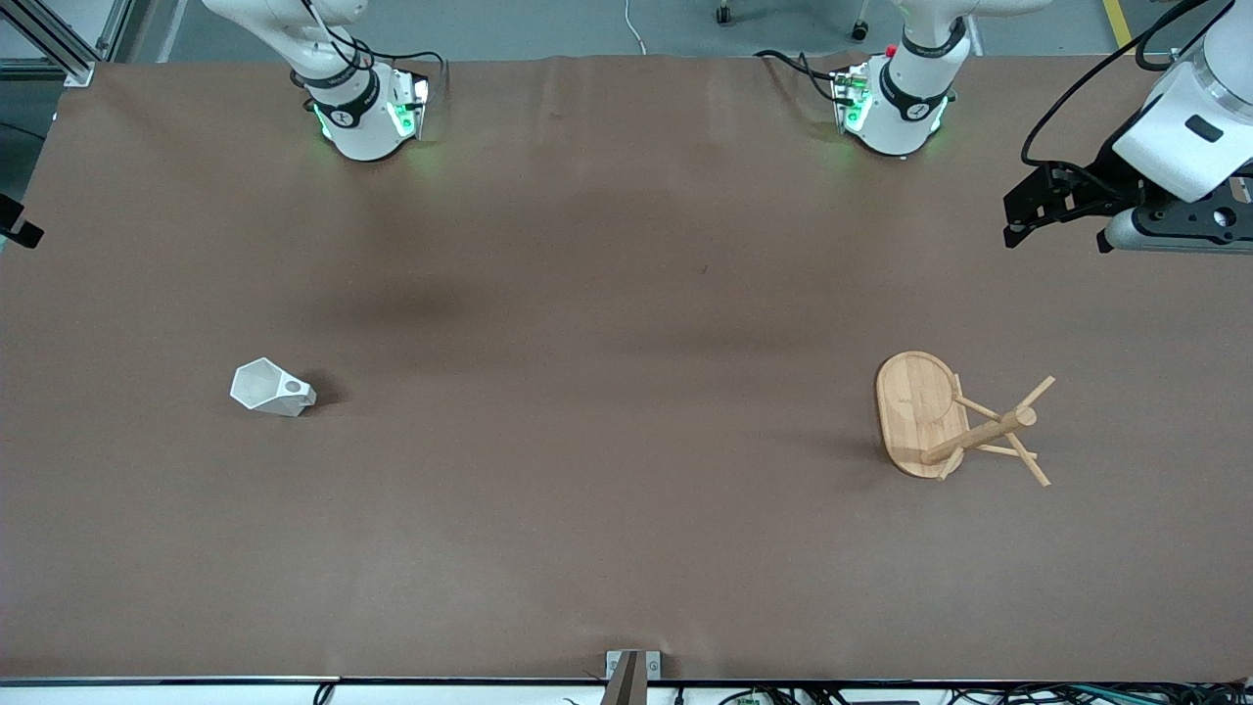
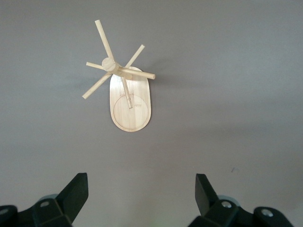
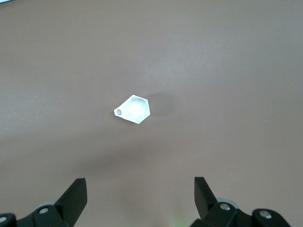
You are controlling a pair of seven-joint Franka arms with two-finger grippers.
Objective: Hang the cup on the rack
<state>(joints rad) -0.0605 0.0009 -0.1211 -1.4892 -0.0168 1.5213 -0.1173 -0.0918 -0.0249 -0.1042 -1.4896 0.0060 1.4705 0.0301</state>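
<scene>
A white faceted cup (image 1: pixel 271 388) sits on the brown table (image 1: pixel 587 294) at the lower left of the front frame, toward the right arm's end, its pierced handle pointing toward the table's middle; it touches nothing. In the right wrist view the cup (image 3: pixel 133 109) shows at mid-frame, mouth up, with the right gripper (image 3: pixel 140 196) high above it, its two black fingers spread wide and empty. Well apart, at the lower right of the front frame toward the left arm's end, stands the bamboo rack (image 1: pixel 945 416), oval base flat on the table, post upright, thin pegs branching out bare. The left gripper (image 1: pixel 1018 211) hangs at the upper right edge of the front frame; in the left wrist view its fingers (image 2: pixel 75 194) are parted wide, holding nothing, with the rack (image 2: pixel 124 87) in the upper part of that frame
</scene>
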